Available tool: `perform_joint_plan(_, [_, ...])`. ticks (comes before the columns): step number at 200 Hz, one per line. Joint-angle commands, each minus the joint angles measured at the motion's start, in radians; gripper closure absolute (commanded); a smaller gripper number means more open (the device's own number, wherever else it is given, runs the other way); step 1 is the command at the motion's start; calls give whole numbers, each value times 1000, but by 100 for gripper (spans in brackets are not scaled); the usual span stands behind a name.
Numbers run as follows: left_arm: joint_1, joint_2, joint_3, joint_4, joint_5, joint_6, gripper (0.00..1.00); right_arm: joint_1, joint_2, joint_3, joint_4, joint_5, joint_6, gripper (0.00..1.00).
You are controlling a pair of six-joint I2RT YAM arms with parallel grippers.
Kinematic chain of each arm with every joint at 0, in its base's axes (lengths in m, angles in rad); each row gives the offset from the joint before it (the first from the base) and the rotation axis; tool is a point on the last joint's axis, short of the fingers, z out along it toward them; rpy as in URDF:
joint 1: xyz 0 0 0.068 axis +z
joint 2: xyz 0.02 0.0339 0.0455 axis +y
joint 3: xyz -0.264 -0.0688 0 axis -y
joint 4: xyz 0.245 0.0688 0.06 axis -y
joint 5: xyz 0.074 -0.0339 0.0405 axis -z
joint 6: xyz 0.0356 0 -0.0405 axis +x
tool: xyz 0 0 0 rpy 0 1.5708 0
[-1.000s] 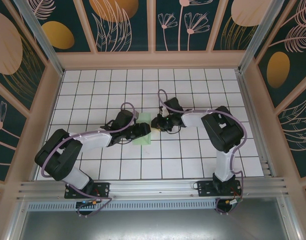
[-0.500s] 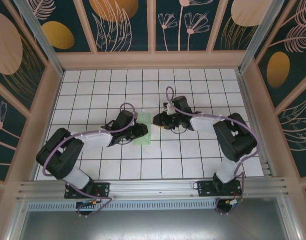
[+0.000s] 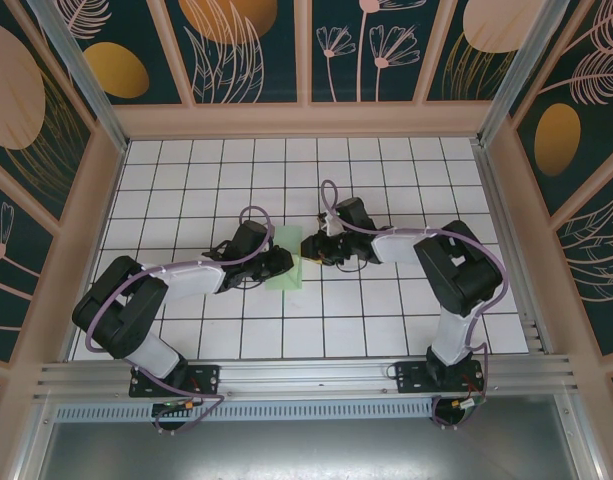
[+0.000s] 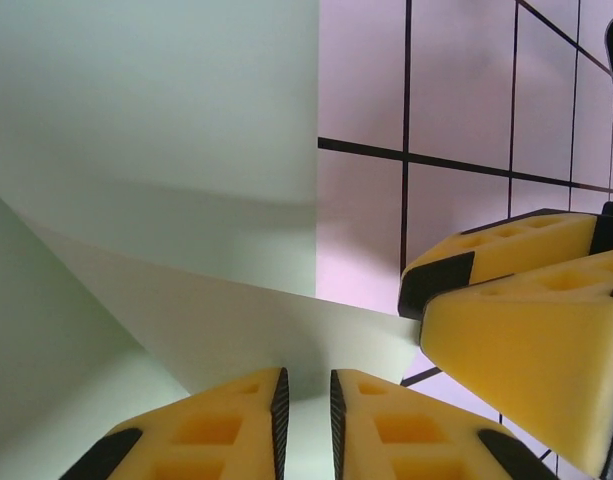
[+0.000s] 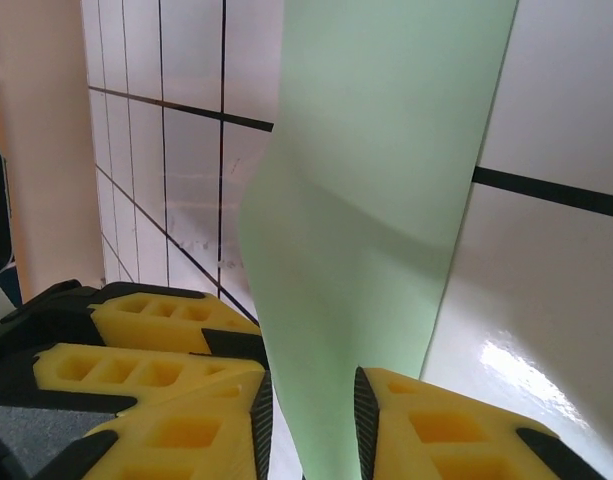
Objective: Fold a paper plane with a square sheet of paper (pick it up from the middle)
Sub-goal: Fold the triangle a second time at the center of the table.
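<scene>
White gridded table [image 3: 386, 330], inspected from its near edge. The left arm [image 3: 176, 280] reaches in from the near left of the paper [image 3: 284, 276], and the right arm [image 3: 446, 265] from its near right.

Paper: pale mint-green, partly folded, lying on the tiles between the two grippers, its long side running near to far.

The left gripper [image 4: 306, 400] sits low over the paper's left half. Its yellow fingers [image 4: 216, 425] stand a thin slit apart, with paper showing in the slit, and a raised flap slopes up toward them. Whether they pinch it cannot be told.

The right gripper [image 5: 313, 420] is at the paper's right edge, toward its far end, close to the left gripper and facing it. Its jaws stand slightly wider. A strip of the paper bends up off the table and runs into the gap. A grip cannot be confirmed here either.

Beyond the paper, tiles run on to the patterned back wall [image 3: 306, 60].
</scene>
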Motion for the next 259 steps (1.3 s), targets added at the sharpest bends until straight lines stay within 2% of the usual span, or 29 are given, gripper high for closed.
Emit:
perform_joint_plan(1, [5,10,18,-16,-12,12,78,10,20,33,48,-44,-19,71])
perform_joint_plan(75, [5,7,16,-16,-12,13,79,10,40,35,45,-53,-27,81])
perform_joint_plan(104, [5,-5,19,-19,-10,13,79,9,52,53,11,-29,-54,88])
perform_joint_plan(144, [5,-30,26,-31,-9,21,79,1,71,70,-28,13,-91,93])
perform_joint_plan(181, [5,-25,39,-49,-26,36,79,-3,83,82,-52,38,-116,94])
perform_joint_plan(259, [6,45,93,-45,12,55,80,-6,111,105,-78,48,-134,94])
